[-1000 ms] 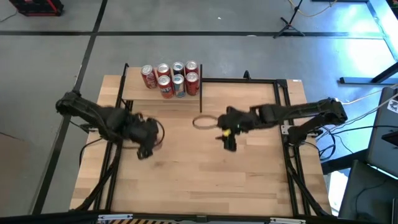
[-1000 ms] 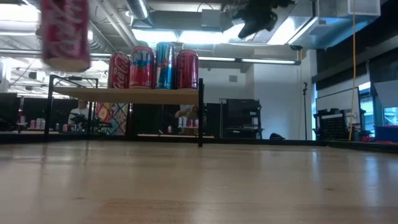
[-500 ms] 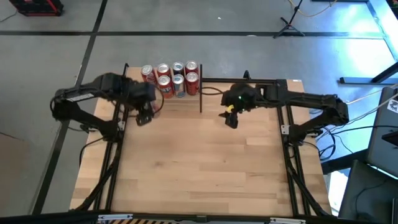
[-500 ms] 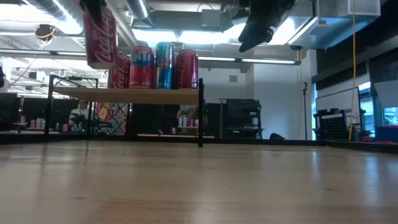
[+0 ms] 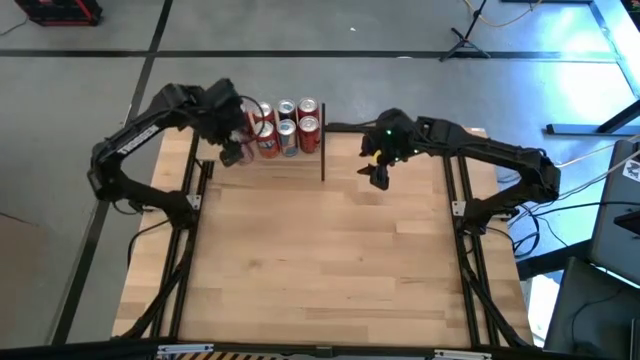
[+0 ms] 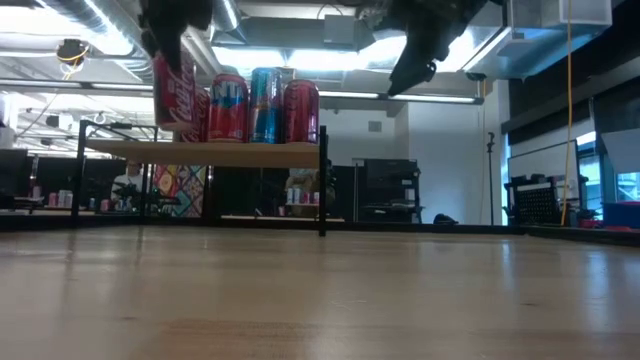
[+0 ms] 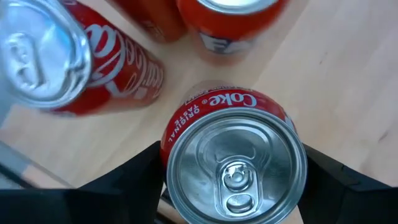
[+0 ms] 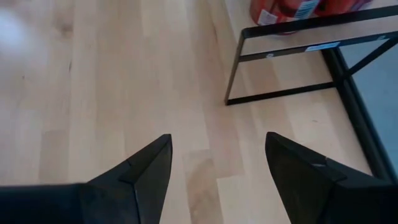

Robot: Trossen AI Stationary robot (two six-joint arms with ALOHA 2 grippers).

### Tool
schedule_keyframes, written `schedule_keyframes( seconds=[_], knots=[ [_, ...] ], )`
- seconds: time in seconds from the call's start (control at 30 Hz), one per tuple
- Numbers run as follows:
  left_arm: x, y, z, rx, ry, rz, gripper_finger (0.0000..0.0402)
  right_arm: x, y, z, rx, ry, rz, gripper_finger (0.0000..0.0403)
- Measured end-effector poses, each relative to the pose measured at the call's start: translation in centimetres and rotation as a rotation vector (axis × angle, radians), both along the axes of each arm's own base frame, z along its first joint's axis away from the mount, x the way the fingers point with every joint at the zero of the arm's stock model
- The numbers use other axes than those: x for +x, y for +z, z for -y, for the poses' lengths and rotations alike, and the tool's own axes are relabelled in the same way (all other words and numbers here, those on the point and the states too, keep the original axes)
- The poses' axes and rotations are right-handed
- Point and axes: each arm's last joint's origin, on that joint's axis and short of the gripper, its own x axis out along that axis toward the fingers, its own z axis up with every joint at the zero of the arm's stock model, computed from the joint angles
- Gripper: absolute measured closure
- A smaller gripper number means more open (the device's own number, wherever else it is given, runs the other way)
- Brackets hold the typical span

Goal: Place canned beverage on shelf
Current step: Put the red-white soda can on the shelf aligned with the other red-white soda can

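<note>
Over shelf now: left fingers carried Coke can inward, seemingly unseated.

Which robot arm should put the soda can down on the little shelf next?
The left. Its end effector already holds a red Coke can over the small light-wood shelf with black posts, beside the cans standing there. The right end effector is open, empty and off to the shelf's side.

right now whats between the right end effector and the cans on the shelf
Only the shelf's black post and bare tabletop separate the right end effector from the cans, per the high view.
</note>
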Motion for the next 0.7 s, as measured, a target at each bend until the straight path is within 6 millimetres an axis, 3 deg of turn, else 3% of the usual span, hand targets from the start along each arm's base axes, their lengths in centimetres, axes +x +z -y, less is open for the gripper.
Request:
schedule_keyframes(
  seconds=[0.27,0.7],
  knots=[
    [0.4,-1.7,-3.6,-0.080,-0.030,-0.042,0.0137,-0.2,0.0,0.6,-0.032,0.016,-0.003,0.0155],
    [-0.4,-1.9,-4.9,-0.066,-0.066,-0.036,0.0135,0.1,0.0,0.6,-0.046,0.026,0.014,0.0155]
  ],
)
